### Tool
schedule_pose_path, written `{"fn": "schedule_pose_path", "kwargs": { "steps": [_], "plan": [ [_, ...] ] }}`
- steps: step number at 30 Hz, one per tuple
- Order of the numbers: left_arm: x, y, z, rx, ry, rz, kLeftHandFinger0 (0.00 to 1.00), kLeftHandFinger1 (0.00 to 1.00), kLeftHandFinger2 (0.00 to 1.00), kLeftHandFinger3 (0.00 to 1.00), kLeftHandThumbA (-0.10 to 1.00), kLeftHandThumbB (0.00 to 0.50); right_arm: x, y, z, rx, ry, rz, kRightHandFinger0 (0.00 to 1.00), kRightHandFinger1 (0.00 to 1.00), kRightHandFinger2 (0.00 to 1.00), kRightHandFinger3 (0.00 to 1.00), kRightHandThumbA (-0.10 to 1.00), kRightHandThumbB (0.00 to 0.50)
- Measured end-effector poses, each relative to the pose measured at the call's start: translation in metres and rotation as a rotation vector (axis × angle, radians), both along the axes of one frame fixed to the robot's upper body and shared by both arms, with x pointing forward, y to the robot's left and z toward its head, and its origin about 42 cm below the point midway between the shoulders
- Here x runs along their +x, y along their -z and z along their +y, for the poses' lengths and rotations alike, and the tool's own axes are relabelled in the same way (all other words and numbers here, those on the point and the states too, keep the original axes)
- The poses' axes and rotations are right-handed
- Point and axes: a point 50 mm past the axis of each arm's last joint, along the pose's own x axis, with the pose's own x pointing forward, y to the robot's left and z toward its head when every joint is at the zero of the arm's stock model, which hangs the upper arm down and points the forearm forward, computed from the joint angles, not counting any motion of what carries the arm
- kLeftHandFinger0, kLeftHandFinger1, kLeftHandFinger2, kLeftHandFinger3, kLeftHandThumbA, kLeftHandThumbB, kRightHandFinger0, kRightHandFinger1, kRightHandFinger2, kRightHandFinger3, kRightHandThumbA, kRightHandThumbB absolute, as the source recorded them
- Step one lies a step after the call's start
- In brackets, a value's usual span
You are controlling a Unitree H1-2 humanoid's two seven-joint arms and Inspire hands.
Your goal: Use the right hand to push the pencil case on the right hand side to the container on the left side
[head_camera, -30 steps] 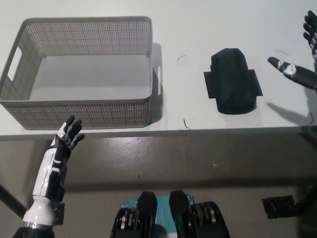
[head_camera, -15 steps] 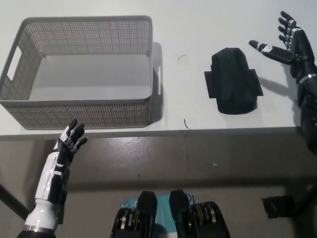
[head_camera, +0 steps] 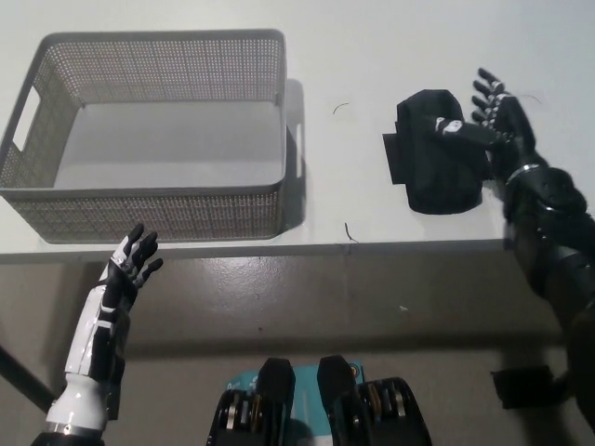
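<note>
White tabletop (head_camera: 353, 56) runs across the upper view, with grey floor beyond its near edge. On its left sits a grey mesh basket (head_camera: 158, 209); the black pencil case (head_camera: 429, 158) lies well apart at right. Right hand (head_camera: 491, 123), fingers spread, nears its right side. Left hand (head_camera: 130, 265) hangs open below the basket.

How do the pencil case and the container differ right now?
The pencil case is black, solid and small; the container is a grey mesh basket, open-topped and much larger. The right hand is at the pencil case's right edge; nothing touches the container. Both sit on the white table.
</note>
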Motion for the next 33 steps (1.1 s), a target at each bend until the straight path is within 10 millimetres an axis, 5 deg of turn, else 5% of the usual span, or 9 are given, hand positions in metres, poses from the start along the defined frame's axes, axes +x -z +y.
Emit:
{"fn": "schedule_pose_path", "kwargs": {
  "steps": [7, 12, 20, 25, 33],
  "plan": [
    [0.000, -0.001, 0.002, -0.003, -0.006, -0.003, 1.00, 1.00, 1.00, 1.00, 1.00, 0.081, -0.005, 0.012, 0.026, 0.074, -0.022, 0.020, 1.00, 1.00, 1.00, 1.00, 1.00, 0.162],
    [0.000, -0.001, 0.003, -0.004, -0.008, -0.003, 1.00, 1.00, 1.00, 1.00, 1.00, 0.081, -0.006, 0.014, 0.042, 0.123, -0.035, 0.021, 1.00, 1.00, 1.00, 1.00, 1.00, 0.212],
    [0.000, -0.001, 0.003, -0.004, -0.008, -0.004, 1.00, 1.00, 1.00, 1.00, 1.00, 0.072, -0.009, 0.015, 0.072, 0.162, -0.079, 0.007, 1.00, 1.00, 1.00, 1.00, 1.00, 0.155],
    [0.000, -0.001, 0.003, -0.004, -0.008, -0.005, 1.00, 1.00, 1.00, 1.00, 1.00, 0.069, -0.014, 0.015, 0.105, 0.201, -0.128, 0.009, 1.00, 1.00, 1.00, 1.00, 1.00, 0.186],
    [0.000, -0.001, 0.003, -0.004, -0.009, -0.005, 1.00, 1.00, 1.00, 1.00, 1.00, 0.057, -0.021, 0.010, 0.147, 0.256, -0.180, 0.000, 1.00, 1.00, 1.00, 1.00, 1.00, 0.164]
  ]
}}
